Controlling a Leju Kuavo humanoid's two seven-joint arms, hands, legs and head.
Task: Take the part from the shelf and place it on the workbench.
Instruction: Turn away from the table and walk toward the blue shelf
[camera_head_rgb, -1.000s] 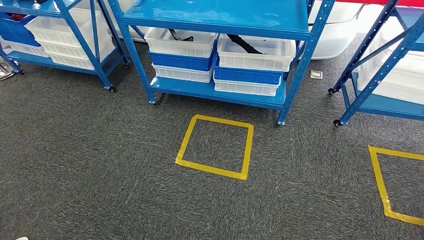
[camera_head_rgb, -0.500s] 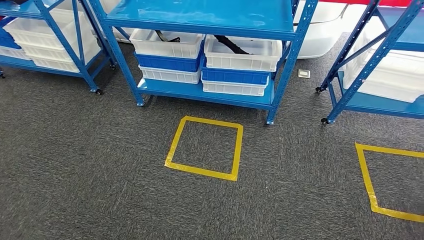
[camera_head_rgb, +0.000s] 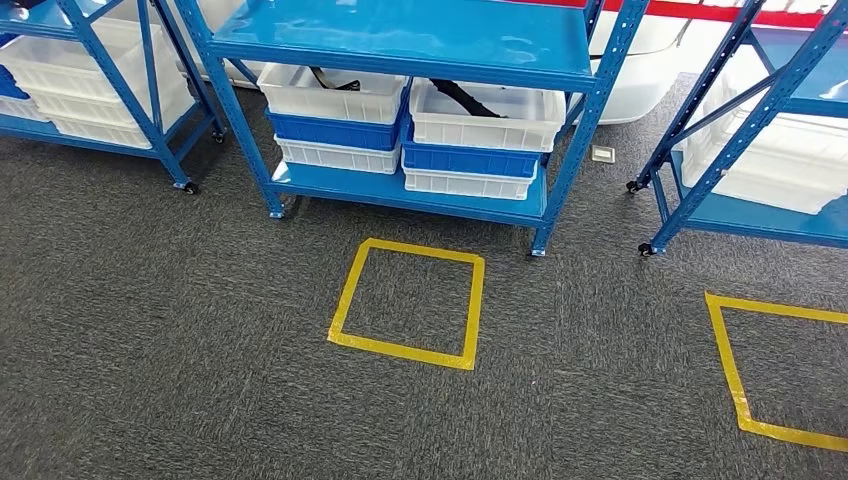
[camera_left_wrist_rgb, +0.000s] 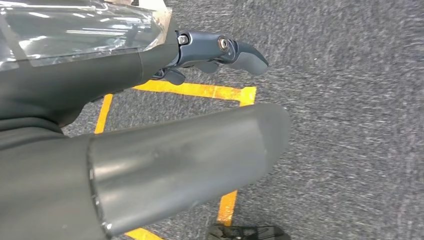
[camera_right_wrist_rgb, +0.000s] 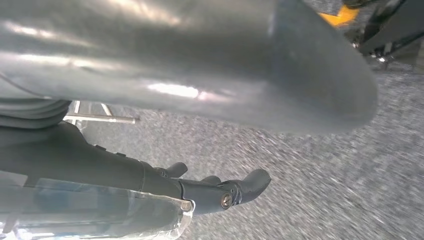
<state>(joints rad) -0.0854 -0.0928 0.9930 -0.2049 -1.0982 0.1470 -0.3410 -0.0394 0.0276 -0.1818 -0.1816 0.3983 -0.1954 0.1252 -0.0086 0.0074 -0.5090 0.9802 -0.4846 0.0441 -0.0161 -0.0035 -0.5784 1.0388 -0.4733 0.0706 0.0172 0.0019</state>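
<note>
Parts for this job, as far as I can judge, are the dark, strap-like pieces lying in the two top white plastic bins; I cannot make out their exact shape from here, and none has been picked up.

Nearest to me, both arms hang at my sides. My left hand (camera_left_wrist_rgb: 200, 90) hangs over grey carpet with its thick grey thumb and dark fingers apart and nothing between them. My right hand (camera_right_wrist_rgb: 225, 150) is the same: fingers spread, empty, carpet beneath.

Ahead on the dark grey carpet floor (camera_head_rgb: 200, 330) is a square outlined in yellow tape (camera_head_rgb: 408, 302), which I take as my standing mark. Just beyond it stands the blue metal shelf rack (camera_head_rgb: 400, 45). Its lower shelf carries two stacks of white and blue bins; the left white bin (camera_head_rgb: 335, 93) and the right white bin (camera_head_rgb: 485, 113) each show a dark part (camera_head_rgb: 462, 95) inside. More blue racks stand to either side.

To do this step well, I want to walk squarely into the taped square, stop facing the bins, and only then raise an arm, keeping both hands clear of the shelf's upper edge.
</note>
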